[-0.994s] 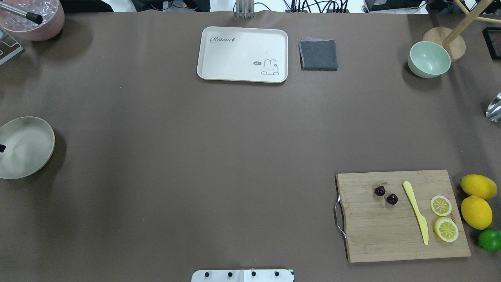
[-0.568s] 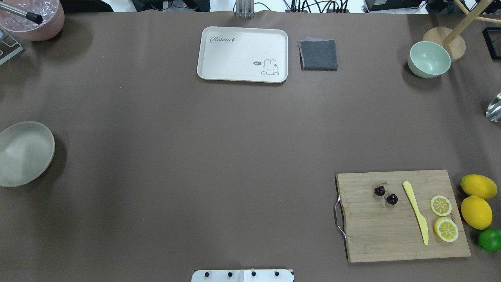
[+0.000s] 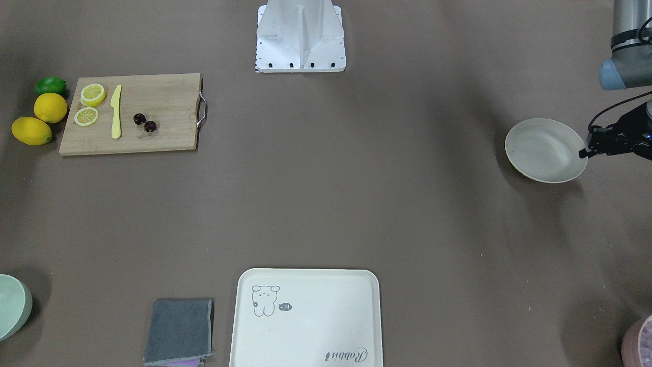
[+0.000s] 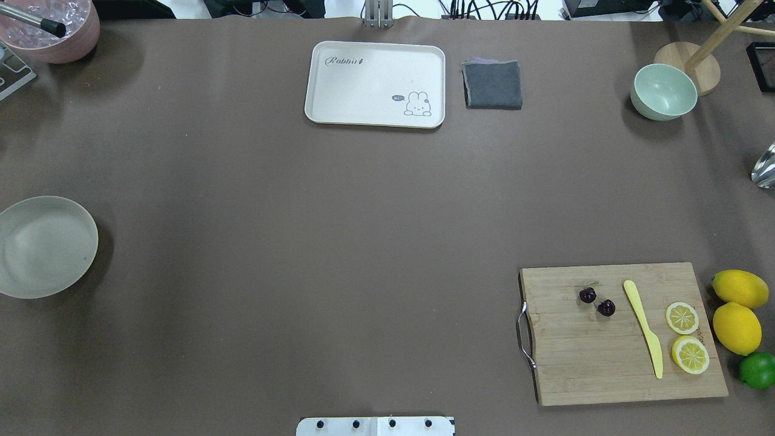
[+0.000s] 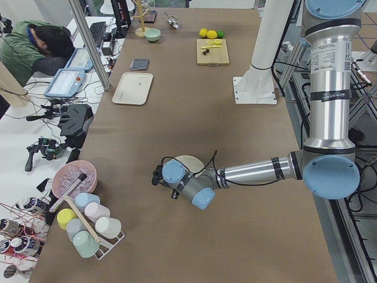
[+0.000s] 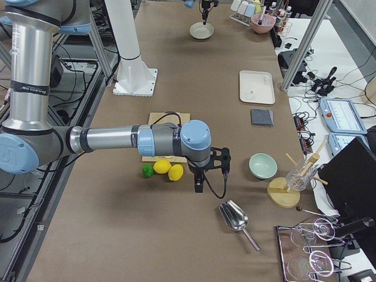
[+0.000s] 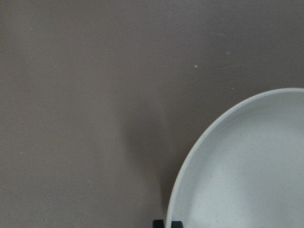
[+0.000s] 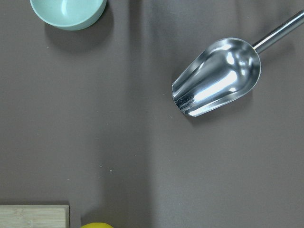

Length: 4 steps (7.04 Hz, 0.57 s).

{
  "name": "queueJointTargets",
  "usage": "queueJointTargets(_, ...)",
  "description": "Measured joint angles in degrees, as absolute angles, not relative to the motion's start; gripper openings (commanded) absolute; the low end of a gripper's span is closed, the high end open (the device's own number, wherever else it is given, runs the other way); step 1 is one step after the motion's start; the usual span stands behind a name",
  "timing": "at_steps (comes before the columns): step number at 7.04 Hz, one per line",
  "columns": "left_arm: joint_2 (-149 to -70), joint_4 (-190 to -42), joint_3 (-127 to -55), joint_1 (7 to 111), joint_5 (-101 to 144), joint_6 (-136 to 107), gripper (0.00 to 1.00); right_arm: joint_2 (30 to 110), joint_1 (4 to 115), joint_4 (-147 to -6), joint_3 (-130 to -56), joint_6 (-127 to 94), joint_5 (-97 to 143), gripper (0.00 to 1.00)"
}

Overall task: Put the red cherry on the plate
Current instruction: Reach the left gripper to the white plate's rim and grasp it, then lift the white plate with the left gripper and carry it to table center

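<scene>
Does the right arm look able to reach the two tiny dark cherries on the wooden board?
Probably yes: the right pincer hovers beside the yellow lemons next to that wooden board, and nothing covers the dark cherries.

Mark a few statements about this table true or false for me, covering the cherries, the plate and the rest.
1. The pair of dark maroon cherries lies on the wooden cutting board. True.
2. The round cream plate holds a lemon slice. False: both lemon slices lie on the board.
3. The yellow plastic knife lies between cherries and slices. True.
4. The folded grey cloth lies on the rectangular rabbit tray. False: it lies beside it, on the table.
</scene>
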State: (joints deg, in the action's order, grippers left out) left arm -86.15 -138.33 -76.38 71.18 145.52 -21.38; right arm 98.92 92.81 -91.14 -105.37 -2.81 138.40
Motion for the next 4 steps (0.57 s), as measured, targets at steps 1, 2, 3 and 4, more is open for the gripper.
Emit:
queueJointTargets(1, -86.9, -138.1, -76.7, 73.2, 149.1, -22.2, 0.0, 99.0, 92.8, -91.1, -105.4, -2.8, 138.5, 1.0)
queueJointTargets(2, -87.8, -138.0, -77.8, 74.5, 151.7, -24.8, 0.0, 99.1, 92.8, -91.1, -105.4, -2.8, 138.5, 1.0)
queueJointTargets(3, -88.9, -138.0, -80.9, 74.9, 152.8, -31.1, 0.0, 99.2, 92.8, -91.1, -105.4, -2.8, 138.6, 1.0)
queueJointTargets(4, -90.5, -138.2, -85.1, 74.1, 152.9, -40.2, 0.0, 99.2, 92.8, -91.1, -105.5, -2.8, 138.6, 1.0)
